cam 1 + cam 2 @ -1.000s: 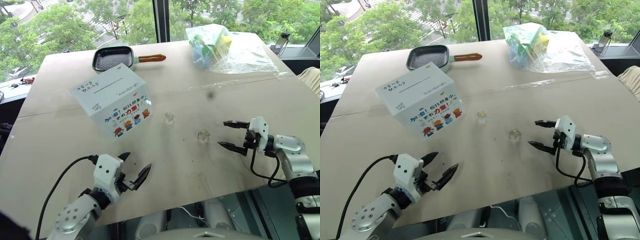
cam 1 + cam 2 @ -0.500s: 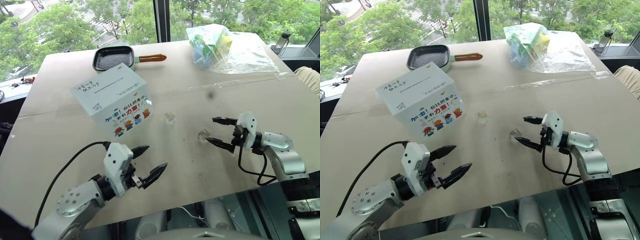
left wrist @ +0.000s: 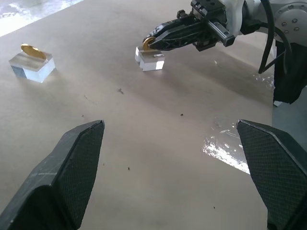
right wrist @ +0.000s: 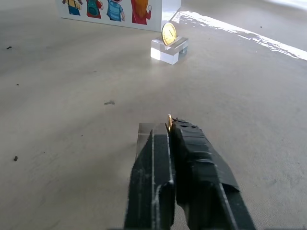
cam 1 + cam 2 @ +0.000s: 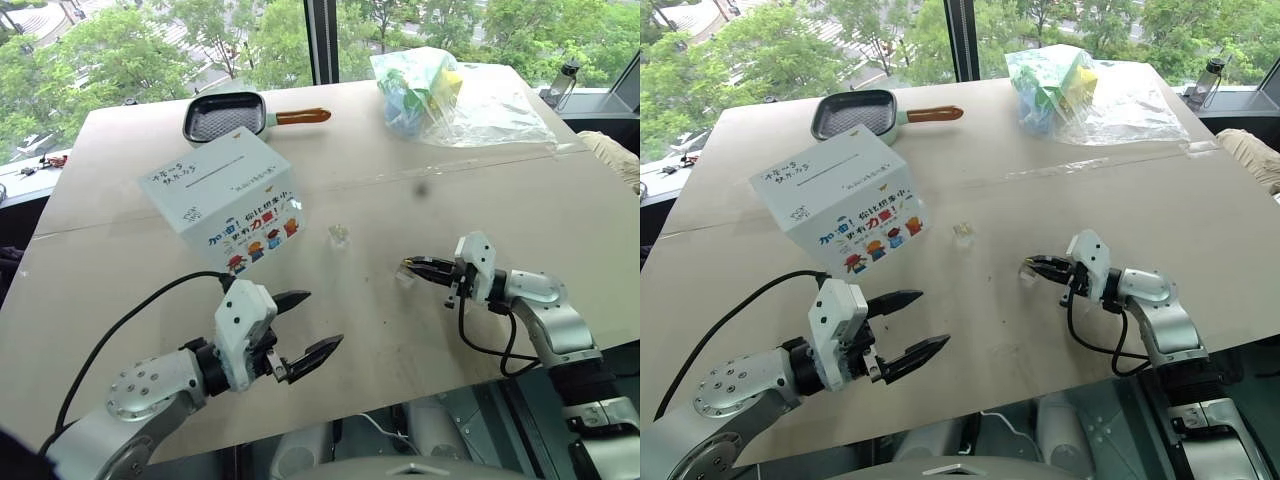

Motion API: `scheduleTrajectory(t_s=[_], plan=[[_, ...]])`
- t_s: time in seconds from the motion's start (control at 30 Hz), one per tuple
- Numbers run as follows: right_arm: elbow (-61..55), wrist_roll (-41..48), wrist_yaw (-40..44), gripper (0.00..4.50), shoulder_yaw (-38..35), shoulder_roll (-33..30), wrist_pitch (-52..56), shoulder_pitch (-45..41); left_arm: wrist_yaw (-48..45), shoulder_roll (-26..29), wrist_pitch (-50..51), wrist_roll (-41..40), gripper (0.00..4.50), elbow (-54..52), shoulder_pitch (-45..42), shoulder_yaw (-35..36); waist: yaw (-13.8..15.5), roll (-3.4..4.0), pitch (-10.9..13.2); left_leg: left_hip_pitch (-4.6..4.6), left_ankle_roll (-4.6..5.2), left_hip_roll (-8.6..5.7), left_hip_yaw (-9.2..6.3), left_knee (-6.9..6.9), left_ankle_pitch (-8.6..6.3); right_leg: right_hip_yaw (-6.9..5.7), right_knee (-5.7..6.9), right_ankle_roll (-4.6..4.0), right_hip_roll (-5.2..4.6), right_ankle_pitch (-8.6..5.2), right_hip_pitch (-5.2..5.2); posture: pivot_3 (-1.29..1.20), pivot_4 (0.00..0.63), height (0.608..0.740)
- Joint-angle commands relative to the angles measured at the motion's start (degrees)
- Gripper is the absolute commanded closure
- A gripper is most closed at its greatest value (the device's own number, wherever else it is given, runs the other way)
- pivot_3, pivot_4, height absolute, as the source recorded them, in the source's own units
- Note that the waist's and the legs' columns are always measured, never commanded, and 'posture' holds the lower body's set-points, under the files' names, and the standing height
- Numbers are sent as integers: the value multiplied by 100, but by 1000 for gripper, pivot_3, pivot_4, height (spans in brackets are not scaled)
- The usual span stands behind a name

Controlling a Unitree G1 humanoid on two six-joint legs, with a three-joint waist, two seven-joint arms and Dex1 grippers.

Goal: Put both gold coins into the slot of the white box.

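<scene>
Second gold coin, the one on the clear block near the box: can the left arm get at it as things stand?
Probably yes. The left gripper hangs open with bare table between it and the second gold coin on its clear block. The right gripper is shut on the other coin, off to the side.

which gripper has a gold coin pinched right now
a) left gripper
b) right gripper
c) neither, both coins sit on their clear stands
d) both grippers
b, the right gripper is shut on a gold coin just above its clear stand, while the left gripper hangs open over bare table and the other gold coin stands in its own clear block.
</scene>
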Motion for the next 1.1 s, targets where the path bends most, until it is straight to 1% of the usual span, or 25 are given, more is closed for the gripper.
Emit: scheduleTrajectory(t_s=[0.03,0.13,0.23,0.37,0.43,0.5,0.53,0.63,0.67,0.7,0.73,0.77,0.83,1.1], plan=[[-155,413,-58,4387,-257,85,290,-19,112,-145,-86,-244,0,-192,-85,143,1,0,0,0,0,0,1,0,0,0,0,0,0,0,0,0,150,721],[-415,1037,-50,4387,-476,191,960,-41,361,-385,-71,-736,0,-278,-361,264,4,1,1,-2,0,1,-3,0,0,2,0,0,-1,1,0,0,150,721],[-1052,2317,-269,4387,-795,345,2460,-120,818,-814,-109,-1753,0,-309,-794,266,22,2,1,-5,0,1,-9,1,0,-1,0,-1,-4,2,-1,0,150,721],[-1691,3614,-539,4387,-993,398,3882,-165,1245,-1195,-143,-2575,0,-247,-942,99,1,2,1,-5,0,1,-8,1,-1,1,-1,-1,-4,2,-1,0,150,721],[-1902,4139,-726,4387,-1083,445,4353,-192,1369,-1327,-188,-2805,0,-177,-967,38,8,2,1,-6,1,1,-9,0,-1,-2,-3,-1,-4,2,-1,0,150,721],[-2143,4914,-1034,4387,-1166,608,4838,-250,1595,-1650,-324,-3063,0,-54,-1051,-115,9,2,1,-6,1,0,-9,0,-1,-2,-4,-1,-3,2,-1,0,150,721],[-2259,5264,-1170,4387,-1184,691,5011,-268,1728,-1798,-356,-3035,0,2,-1110,-220,15,2,1,-6,2,0,-8,0,-1,-1,-5,0,-3,2,0,0,150,721],[-2521,5860,-1483,4387,-1175,825,5265,-296,1842,-2004,-351,-3141,0,106,-1213,-450,16,2,1,-6,3,-2,-7,1,-1,-1,-6,0,-1,2,1,0,150,721],[-2584,5982,-1566,4466,-1162,841,5313,-302,1836,-2060,-375,-3211,252,122,-1232,-501,15,2,1,-6,3,-2,-8,1,-1,-2,-6,0,0,2,1,0,150,721],[-2637,6084,-1639,4500,-1148,850,5344,-306,1842,-2109,-404,-3247,408,131,-1252,-547,12,2,1,-7,3,-2,-7,1,-1,-2,-6,0,1,2,1,0,150,721],[-2691,6182,-1710,4500,-1126,861,5362,-315,1842,-2169,-437,-3278,703,138,-1280,-611,11,2,1,-6,3,-2,-6,1,-1,-2,-6,0,3,2,0,0,150,721],[-2742,6279,-1771,4500,-1104,868,5374,-331,1870,-2221,-444,-3295,1075,147,-1303,-680,15,2,1,-6,3,-2,-5,1,-1,-3,-6,1,3,2,0,0,150,721],[-2823,6459,-1891,4500,-1065,878,5392,-376,1918,-2285,-435,-3254,2069,182,-1347,-814,13,2,1,-7,3,-2,-4,1,-1,-4,-8,1,4,2,1,0,150,721],[-2947,6504,-1936,4500,-914,809,5356,-440,1865,-2238,-482,-3399,2069,342,-1439,-862,4,2,1,-6,4,-1,-1,1,-1,-8,-8,1,19,1,0,0,150,721]])
